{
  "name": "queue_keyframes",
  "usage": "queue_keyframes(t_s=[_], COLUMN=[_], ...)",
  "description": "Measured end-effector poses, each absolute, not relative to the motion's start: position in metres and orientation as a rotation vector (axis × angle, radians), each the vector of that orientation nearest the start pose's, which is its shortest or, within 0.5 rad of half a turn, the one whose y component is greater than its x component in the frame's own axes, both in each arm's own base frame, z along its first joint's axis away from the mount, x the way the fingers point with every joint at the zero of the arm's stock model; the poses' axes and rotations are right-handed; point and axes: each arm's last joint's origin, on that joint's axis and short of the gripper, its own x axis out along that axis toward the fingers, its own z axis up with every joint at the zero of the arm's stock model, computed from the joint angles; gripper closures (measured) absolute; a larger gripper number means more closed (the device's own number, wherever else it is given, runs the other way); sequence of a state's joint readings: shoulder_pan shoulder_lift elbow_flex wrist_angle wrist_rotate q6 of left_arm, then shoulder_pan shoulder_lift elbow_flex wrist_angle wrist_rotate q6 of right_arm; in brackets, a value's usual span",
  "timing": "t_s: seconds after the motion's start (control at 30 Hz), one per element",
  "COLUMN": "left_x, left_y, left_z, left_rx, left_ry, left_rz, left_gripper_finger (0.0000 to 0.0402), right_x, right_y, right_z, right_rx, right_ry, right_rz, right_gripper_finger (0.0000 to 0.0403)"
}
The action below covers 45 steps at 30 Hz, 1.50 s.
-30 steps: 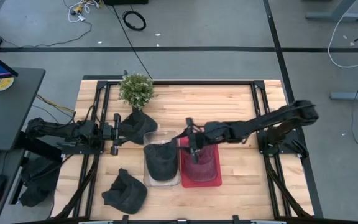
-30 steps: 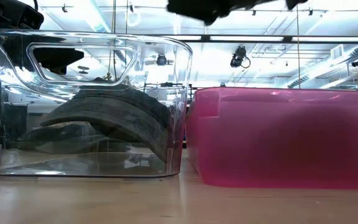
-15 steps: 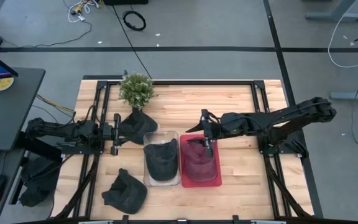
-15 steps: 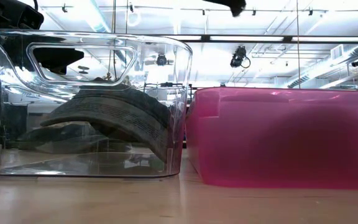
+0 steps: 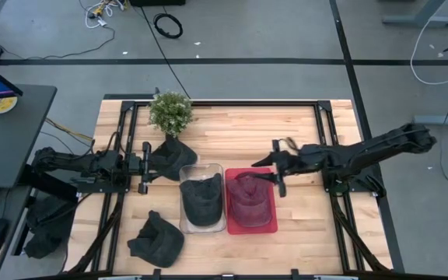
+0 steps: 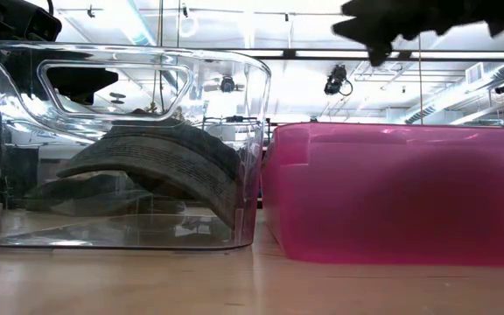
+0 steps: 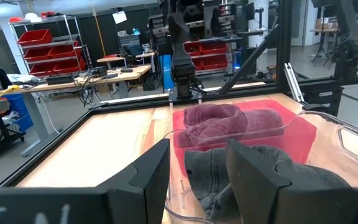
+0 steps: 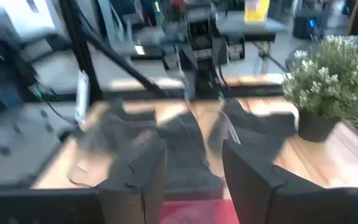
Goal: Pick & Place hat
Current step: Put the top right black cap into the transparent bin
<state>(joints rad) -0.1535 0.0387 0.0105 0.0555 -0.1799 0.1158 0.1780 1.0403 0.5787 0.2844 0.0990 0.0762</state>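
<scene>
High view: maroon hat (image 5: 250,197) crumpled in pink bin (image 5: 271,226); right claw (image 5: 278,173) spread, empty.

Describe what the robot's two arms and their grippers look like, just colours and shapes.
Both arms are dark, near black, built of slim jointed segments. The left arm looks bulky at its base; the right arm reads as a long, thin linkage. The left gripper and right gripper each end in two flat, dark, blocky fingers with stepped inner edges. Faint white markings can be made out on the left gripper.
</scene>
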Motion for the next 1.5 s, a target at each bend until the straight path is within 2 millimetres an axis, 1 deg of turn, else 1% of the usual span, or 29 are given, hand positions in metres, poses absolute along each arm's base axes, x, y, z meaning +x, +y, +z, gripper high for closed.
queue_keyframes(t_s=[0.23,0.4,0.57,0.97,1.33,1.5], left_x=[0.099,0.099,0.099,0.099,0.099,0.099], left_y=[-0.010,-0.010,-0.010,-0.010,-0.010,-0.010], left_z=[0.169,0.169,0.169,0.169,0.169,0.169], left_rx=[0.111,0.111,0.112,0.112,0.112,0.111], left_ry=[-0.025,-0.025,-0.025,-0.025,-0.025,-0.025], left_rz=[0.028,0.027,0.028,0.027,0.028,0.027], left_gripper_finger=[0.0241,0.0241,0.0241,0.0241,0.0241,0.0241], right_x=[0.179,0.155,0.143,0.121,0.102,0.096], right_y=[0.032,0.028,0.025,0.015,0.010,0.010], right_z=[0.243,0.230,0.221,0.223,0.230,0.231], right_rx=[0.186,0.243,0.239,0.211,0.182,0.183], right_ry=[-0.024,-0.117,-0.115,-0.127,-0.211,-0.242], right_rz=[0.163,0.186,0.201,0.153,0.128,0.133], right_gripper_finger=[0.0243,0.0243,0.0243,0.0243,0.0243,0.0243])
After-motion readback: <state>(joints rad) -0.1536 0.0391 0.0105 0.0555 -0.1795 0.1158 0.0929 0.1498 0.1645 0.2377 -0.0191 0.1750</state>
